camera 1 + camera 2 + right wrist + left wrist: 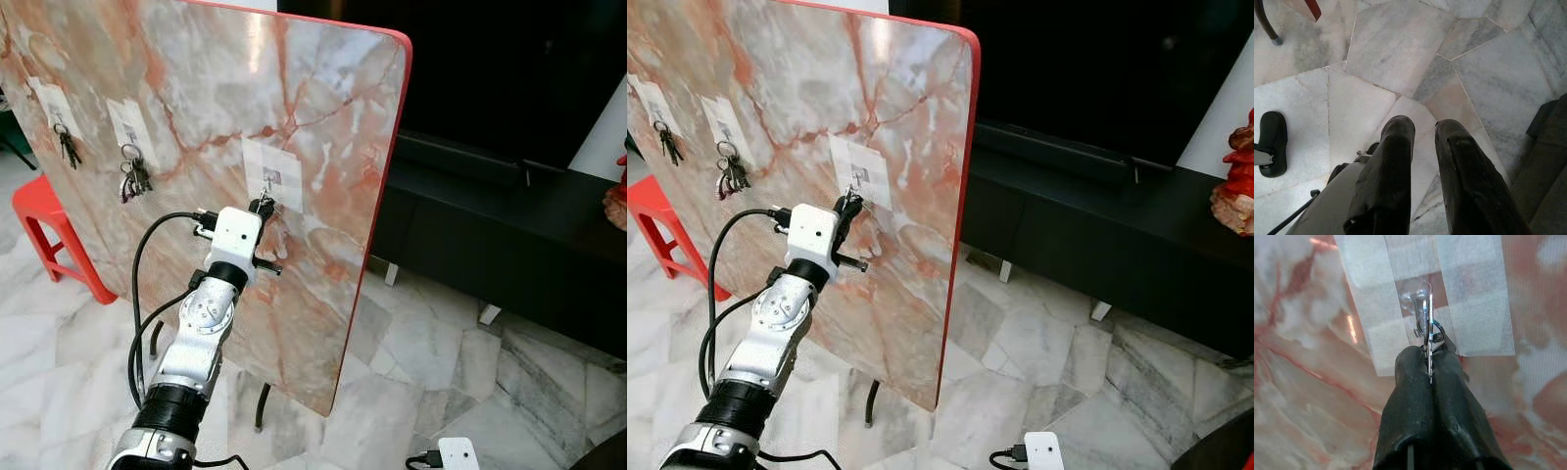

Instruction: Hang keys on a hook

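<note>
A marble board [196, 88] stands upright with white tape patches holding hooks. My left gripper [262, 207] is raised to the rightmost patch [277, 166] and is shut on a set of keys. In the left wrist view the silver key ring [1429, 335] sticks out edge-on from between the black fingertips [1413, 362], right below the clear plastic hook [1418, 301]; whether the ring is over the hook I cannot tell. My right gripper [1422, 127] hangs idle over the marble floor, its fingers slightly apart and empty.
Two other key bunches [69, 147] [134, 176] hang on hooks further left. A red stool [49, 220] stands behind the board's left end. A low black cabinet [509, 225] runs along the right. The board's thin legs [261, 406] stand on the tiled floor.
</note>
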Controlling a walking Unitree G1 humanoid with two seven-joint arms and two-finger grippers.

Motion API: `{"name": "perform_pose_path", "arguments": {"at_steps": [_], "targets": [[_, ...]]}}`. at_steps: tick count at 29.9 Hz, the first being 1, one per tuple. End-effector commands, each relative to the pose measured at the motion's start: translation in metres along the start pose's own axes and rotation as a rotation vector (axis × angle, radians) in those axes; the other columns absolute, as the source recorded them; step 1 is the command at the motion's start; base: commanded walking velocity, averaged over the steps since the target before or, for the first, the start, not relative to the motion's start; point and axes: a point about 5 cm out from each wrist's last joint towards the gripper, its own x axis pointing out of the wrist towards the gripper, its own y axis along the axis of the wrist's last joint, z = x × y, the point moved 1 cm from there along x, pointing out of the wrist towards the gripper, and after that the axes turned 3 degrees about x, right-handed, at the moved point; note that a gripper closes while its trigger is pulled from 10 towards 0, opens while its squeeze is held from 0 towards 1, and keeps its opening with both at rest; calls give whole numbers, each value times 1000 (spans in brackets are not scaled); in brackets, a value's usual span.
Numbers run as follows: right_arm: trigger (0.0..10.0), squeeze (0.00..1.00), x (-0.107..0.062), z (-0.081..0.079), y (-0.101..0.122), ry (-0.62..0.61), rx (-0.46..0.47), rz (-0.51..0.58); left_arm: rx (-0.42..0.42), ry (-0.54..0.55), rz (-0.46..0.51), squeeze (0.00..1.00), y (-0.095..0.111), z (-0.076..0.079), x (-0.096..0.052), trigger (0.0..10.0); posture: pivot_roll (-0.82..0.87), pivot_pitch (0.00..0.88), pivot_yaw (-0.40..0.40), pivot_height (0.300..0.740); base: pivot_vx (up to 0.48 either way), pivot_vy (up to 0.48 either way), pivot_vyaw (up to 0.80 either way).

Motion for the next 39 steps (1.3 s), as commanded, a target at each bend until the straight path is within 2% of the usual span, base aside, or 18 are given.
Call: {"name": "perform_pose_path", "arguments": {"at_steps": [1, 17, 24, 30, 39], "targets": [[10000, 0, 0, 2, 1, -5, -2, 3, -15, -1, 10, 0, 4, -1, 6, 10000, 0, 0, -55, 740, 0, 0, 0], [10000, 0, 0, 2, 1, -4, -8, 3, -43, 24, 9, 0, 2, -5, 10, 10000, -2, 0, -57, 740, 0, 0, 0], [10000, 0, 0, 2, 1, -5, -8, 3, -54, -4, 18, 0, 5, 1, 12, 10000, 1, 0, -57, 740, 0, 0, 0], [10000, 0, 0, 2, 1, -5, -5, 4, -67, -50, 35, 0, 8, 16, 11, 10000, 1, 0, -55, 740, 0, 0, 0], [10000, 0, 0, 1, 1, -4, -3, 4, -67, -58, 38, 0, 9, 18, 12, 10000, 1, 0, -55, 740, 0, 0, 0]]}}
